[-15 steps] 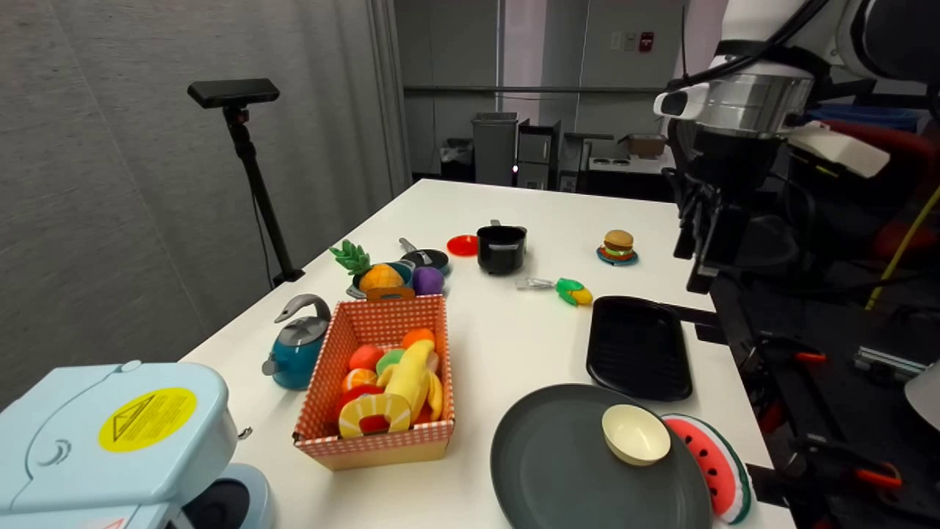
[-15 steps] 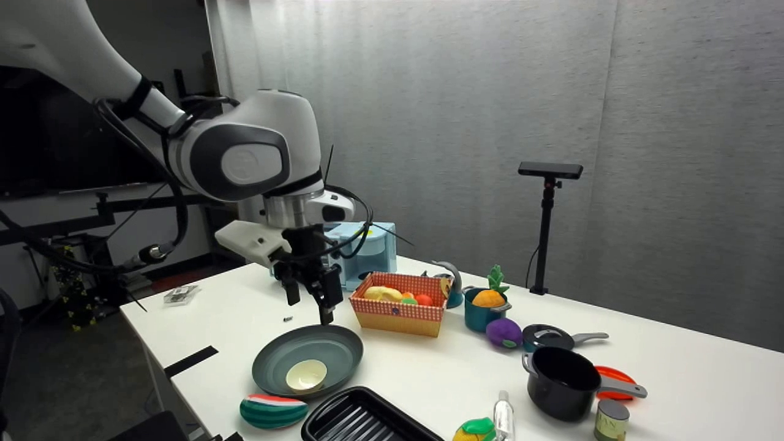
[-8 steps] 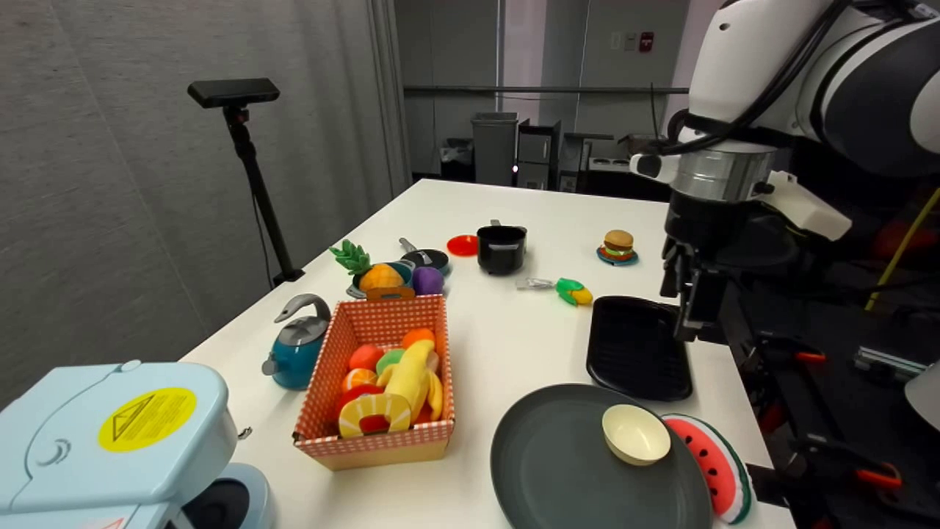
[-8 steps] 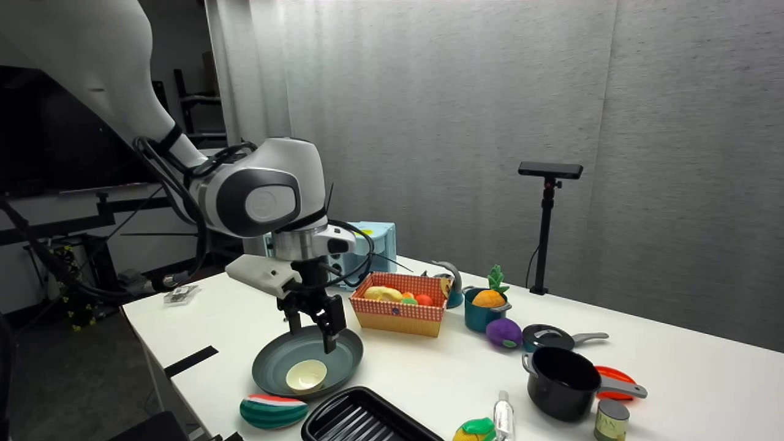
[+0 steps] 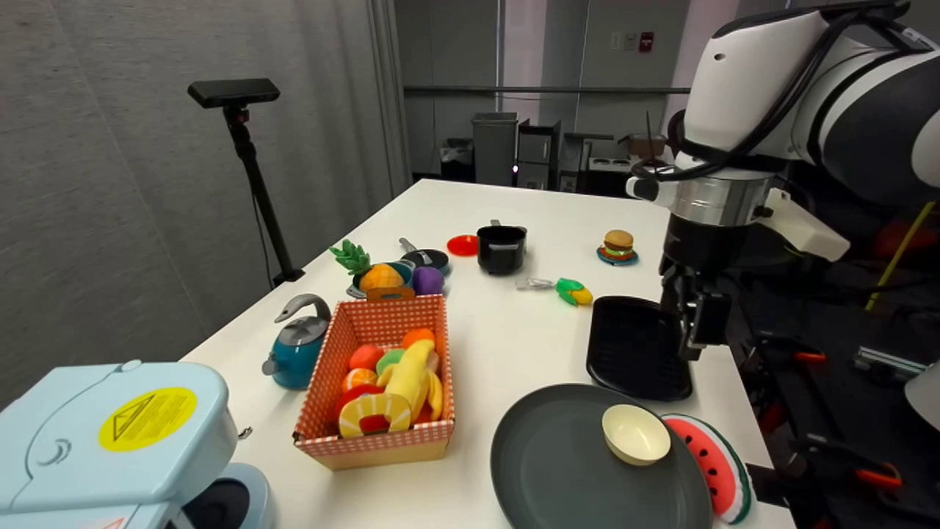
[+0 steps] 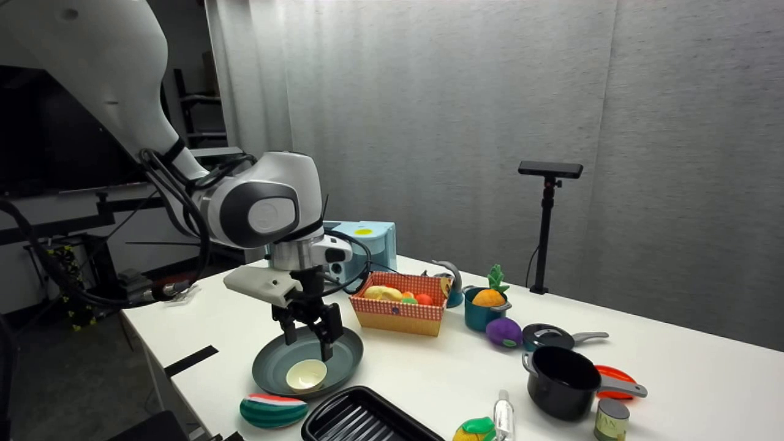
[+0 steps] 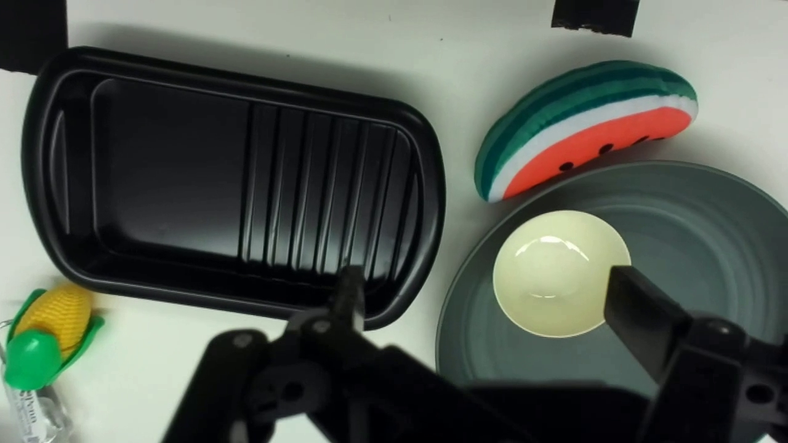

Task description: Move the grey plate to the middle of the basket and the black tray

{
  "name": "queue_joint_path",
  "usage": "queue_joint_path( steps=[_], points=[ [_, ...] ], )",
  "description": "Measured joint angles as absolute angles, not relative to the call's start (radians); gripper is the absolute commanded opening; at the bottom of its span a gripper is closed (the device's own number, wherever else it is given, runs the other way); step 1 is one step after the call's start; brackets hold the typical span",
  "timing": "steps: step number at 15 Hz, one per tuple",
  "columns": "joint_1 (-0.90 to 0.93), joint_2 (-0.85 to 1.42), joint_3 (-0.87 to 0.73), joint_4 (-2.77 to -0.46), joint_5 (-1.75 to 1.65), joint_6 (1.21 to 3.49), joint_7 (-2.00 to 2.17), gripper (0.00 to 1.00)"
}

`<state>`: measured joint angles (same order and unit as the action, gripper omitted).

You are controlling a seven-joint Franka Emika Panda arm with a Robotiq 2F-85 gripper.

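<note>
The grey plate (image 5: 562, 470) lies flat on the table with a cream bowl (image 5: 636, 435) in it; the plate also shows in an exterior view (image 6: 272, 367) and the wrist view (image 7: 683, 246). The black tray (image 5: 635, 345) lies beside the plate, ridged at one end in the wrist view (image 7: 172, 172). The red-checked basket (image 5: 385, 450) with toy fruit stands across from the plate, and shows in an exterior view (image 6: 398, 321). My gripper (image 5: 679, 334) is open and empty above the table. In the wrist view (image 7: 486, 274) its fingers spread over the tray's end and the bowl.
A toy watermelon slice (image 5: 709, 466) lies against the plate's rim. Toy corn (image 5: 573, 292) lies beyond the tray. A blue kettle (image 5: 301, 345), a black pot (image 5: 501, 250) and a light blue device (image 5: 117, 441) stand farther off. The table edge runs close to the tray.
My gripper has come down toward the table, and has shifted left in an exterior view, over the tray and plate area. It stays open. The plate, bowl, tray and basket have not moved.
</note>
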<state>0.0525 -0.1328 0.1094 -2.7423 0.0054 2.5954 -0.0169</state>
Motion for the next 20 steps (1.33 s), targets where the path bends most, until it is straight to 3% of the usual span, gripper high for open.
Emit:
queue_joint_path(
  steps=[20],
  points=[
    [0.131,-0.137,0.066,-2.742,0.217,2.610,-0.384,1.00]
  ],
)
